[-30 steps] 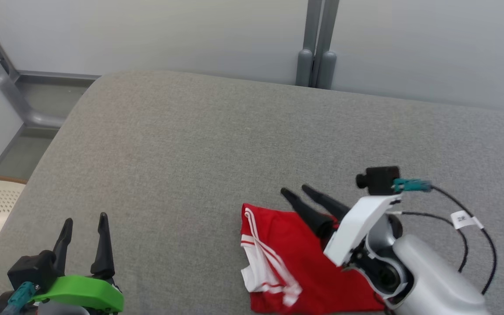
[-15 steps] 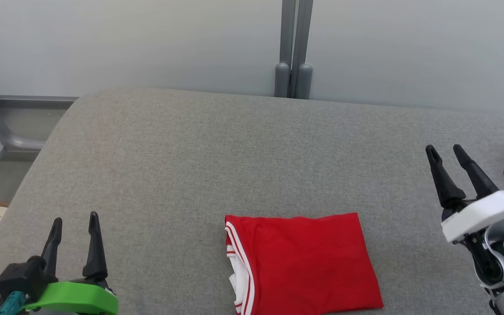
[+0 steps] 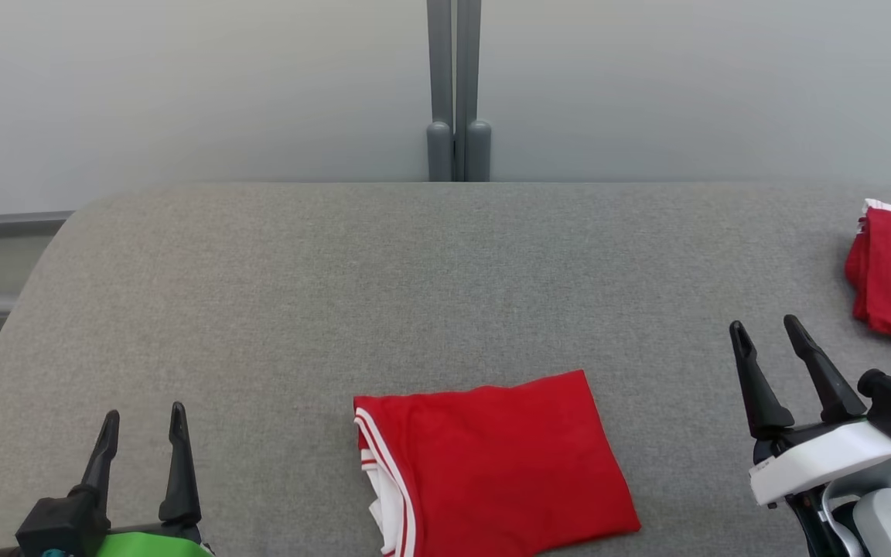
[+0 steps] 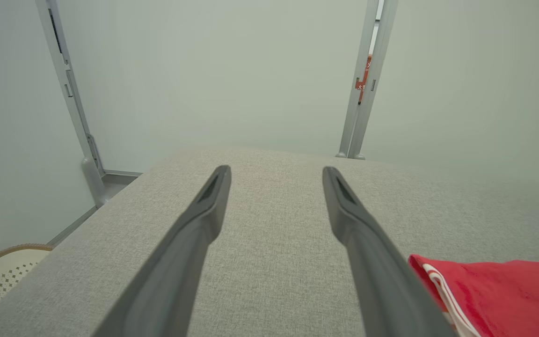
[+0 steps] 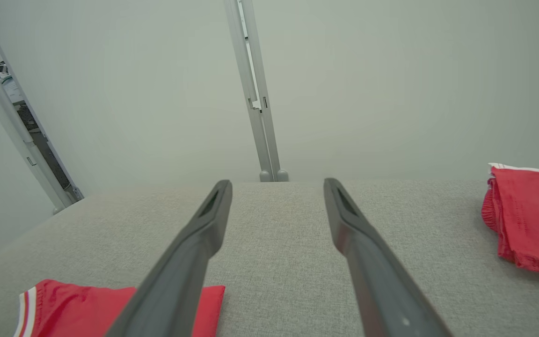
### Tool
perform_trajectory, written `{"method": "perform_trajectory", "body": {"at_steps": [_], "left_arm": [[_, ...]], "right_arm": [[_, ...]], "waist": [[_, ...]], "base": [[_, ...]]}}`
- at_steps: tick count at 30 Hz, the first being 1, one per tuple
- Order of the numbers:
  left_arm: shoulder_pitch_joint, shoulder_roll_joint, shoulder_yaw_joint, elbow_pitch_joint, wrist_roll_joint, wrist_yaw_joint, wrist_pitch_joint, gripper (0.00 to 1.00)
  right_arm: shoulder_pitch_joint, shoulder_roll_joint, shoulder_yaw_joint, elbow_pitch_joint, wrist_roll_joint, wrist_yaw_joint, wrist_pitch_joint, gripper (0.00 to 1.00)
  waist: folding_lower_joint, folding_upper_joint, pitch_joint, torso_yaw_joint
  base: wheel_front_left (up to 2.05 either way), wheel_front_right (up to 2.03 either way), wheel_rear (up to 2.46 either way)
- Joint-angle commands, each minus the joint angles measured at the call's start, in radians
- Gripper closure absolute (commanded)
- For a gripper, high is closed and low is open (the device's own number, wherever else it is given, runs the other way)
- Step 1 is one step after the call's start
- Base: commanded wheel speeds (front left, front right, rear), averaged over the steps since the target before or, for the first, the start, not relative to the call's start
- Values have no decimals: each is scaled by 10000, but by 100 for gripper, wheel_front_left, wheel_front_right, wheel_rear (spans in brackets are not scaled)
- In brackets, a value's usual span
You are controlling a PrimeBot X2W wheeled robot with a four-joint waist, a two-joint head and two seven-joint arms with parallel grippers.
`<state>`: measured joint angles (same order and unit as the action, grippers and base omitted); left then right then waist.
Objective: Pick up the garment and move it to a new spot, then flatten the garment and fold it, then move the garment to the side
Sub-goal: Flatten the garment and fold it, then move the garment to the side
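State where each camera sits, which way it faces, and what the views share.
Head view: high, facing forward and down at the grey table; left gripper and right gripper, open, below.
Left wrist view: low over the table, facing the wall along own fingers; folded garment lower right.
Right wrist view: likewise, own fingers; second garment right.
Shared: all three show the folded garment and wall post.

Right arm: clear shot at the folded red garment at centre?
Probably yes: the right gripper is open and empty, the folded red garment lies flat to its left, and nothing but bare grey surface sits between them.
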<state>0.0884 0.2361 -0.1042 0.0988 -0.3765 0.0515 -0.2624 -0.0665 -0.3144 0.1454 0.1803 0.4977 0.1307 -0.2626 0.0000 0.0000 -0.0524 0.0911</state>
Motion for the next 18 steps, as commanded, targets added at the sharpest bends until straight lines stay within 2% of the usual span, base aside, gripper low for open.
{"method": "perform_trajectory", "body": {"at_steps": [1, 13, 18], "left_arm": [[181, -49, 88, 91, 141, -127, -23, 0], [65, -537, 796, 477, 1000, -801, -26, 0], [-105, -472, 679, 711, 1462, -1034, -26, 0]], "right_arm": [[56, 47, 18, -101, -77, -1, -17, 0], [-146, 187, 204, 182, -443, -1, -19, 0], [-376, 185, 901, 864, -63, -1, -7, 0]], "waist": [[0, 0, -123, -219], [0, 0, -121, -456], [0, 0, -50, -318]], "base": [[0, 0, 0], [0, 0, 0], [0, 0, 0]]}}
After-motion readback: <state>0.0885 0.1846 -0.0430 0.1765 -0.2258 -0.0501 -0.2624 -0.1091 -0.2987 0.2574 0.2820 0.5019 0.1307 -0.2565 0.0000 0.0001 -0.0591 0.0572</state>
